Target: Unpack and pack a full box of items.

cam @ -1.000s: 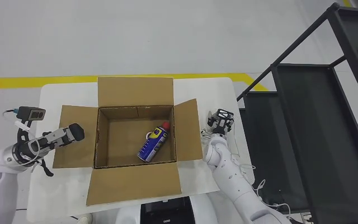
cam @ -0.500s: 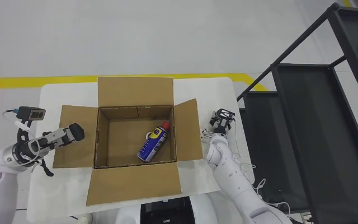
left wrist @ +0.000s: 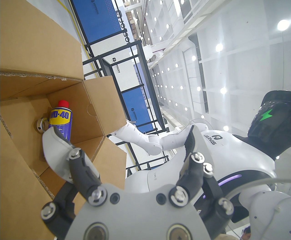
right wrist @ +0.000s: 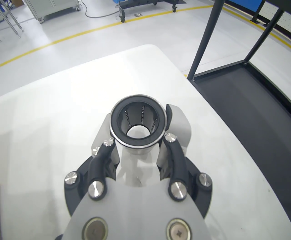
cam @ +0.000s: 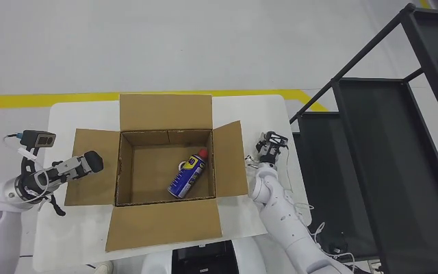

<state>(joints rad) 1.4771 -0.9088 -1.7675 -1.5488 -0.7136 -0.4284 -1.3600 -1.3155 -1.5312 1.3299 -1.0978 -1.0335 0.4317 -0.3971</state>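
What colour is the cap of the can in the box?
Red. The cap shows best in the left wrist view.

White counter (cam: 82, 116) with rounded corners, on a pale grey floor (cam: 205, 41) crossed by a yellow line (cam: 68, 99); black metal shelf rack (cam: 369, 116) just beside it; blue wall panels (left wrist: 100, 20); white ceiling, rows of round lights (left wrist: 219, 47).

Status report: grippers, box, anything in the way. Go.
Left gripper open, beside box, at its left flap. Right gripper shut on bearing, over table right of box. Spray can and metal ring in box. Flaps splayed, nothing over the opening.
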